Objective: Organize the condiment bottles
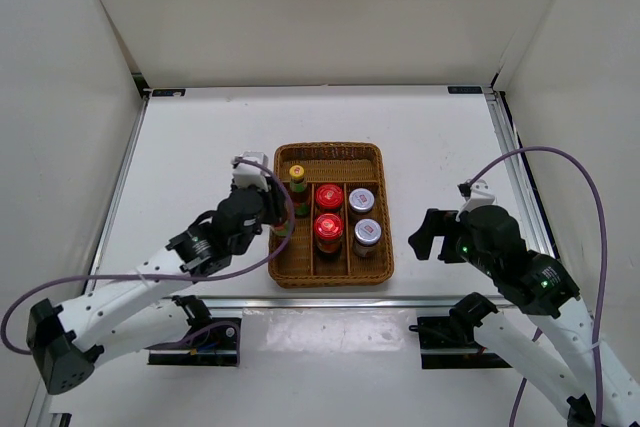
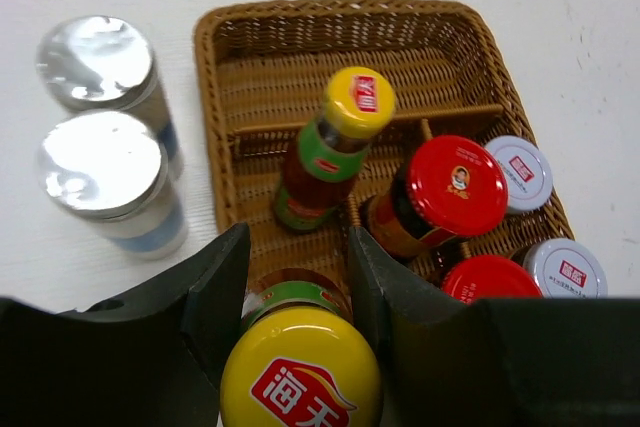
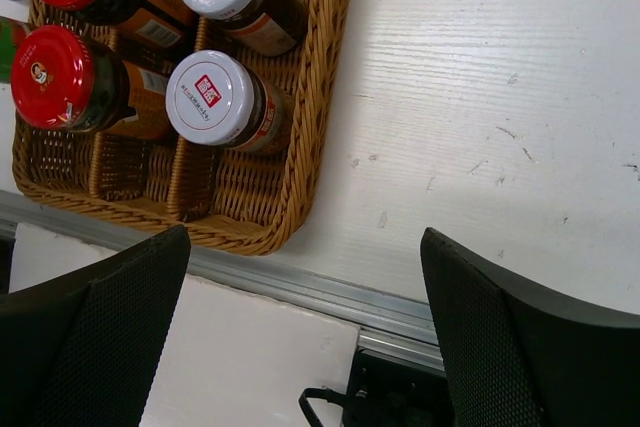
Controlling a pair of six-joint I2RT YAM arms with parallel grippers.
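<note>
Left wrist view: left gripper closed on the neck of a yellow-capped bottle, held over the near end of the wicker tray's left lane. Its twin stands just beyond, same lane. Judgement: lower straight and upright, clear of twin and tray wall; release only once seated.

Two red-lidded jars occupy the middle lane, two grey-lidded jars the right. Two silver-capped bottles stand on the table left of the tray, not yet sorted.

Off the tray's right side, right gripper hangs spread wide, empty.

White scuffed tabletop, aluminium rail along the near edge, plain white walls around.
</note>
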